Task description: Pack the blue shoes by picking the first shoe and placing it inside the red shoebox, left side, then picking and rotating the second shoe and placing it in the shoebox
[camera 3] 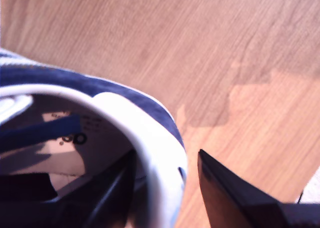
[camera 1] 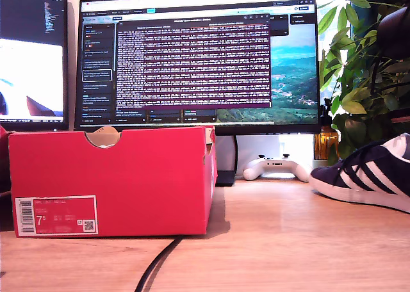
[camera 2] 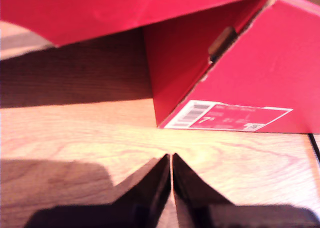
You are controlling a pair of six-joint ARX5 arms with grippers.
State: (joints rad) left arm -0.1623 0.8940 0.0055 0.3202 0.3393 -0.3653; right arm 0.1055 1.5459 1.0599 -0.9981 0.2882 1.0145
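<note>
Nearest the exterior view's lens, a black cable (camera 1: 157, 263) is seen running over the wooden desk (camera 1: 288, 241) toward the near edge; just behind it the red shoebox (camera 1: 112, 180) is stood at the exterior view's left, its thumb notch (camera 1: 102, 137) cut in the top rim and its white barcode label (camera 1: 56, 215) set low on the near wall. One blue shoe (camera 1: 371, 173) is seen at the exterior view's right edge, well apart from the box, its toe tilted up and its white stripes turned to the camera; no second shoe is shown in any view. Far behind, a white game controller (camera 1: 277, 167) is laid under a monitor (camera 1: 198, 58), a second screen (camera 1: 32, 55) is stood at the exterior view's far left, and a leafy plant (camera 1: 365, 61) is placed at the far right.

From the first wrist view, my first gripper (camera 2: 171, 163) is shown low over the desk, its jaws drawn together with only a hairline gap and nothing held; the shoebox (camera 2: 270, 63) and its label (camera 2: 227, 115) are seen just beyond it. From the second wrist view, my second gripper (camera 3: 165, 180) is shown with its jaws set either side of the white heel collar of the shoe (camera 3: 125, 118), one finger (camera 3: 235, 193) outside and the other inside the opening; the jaws are parted about the collar, and whether it is actually pinched cannot be told.
</note>
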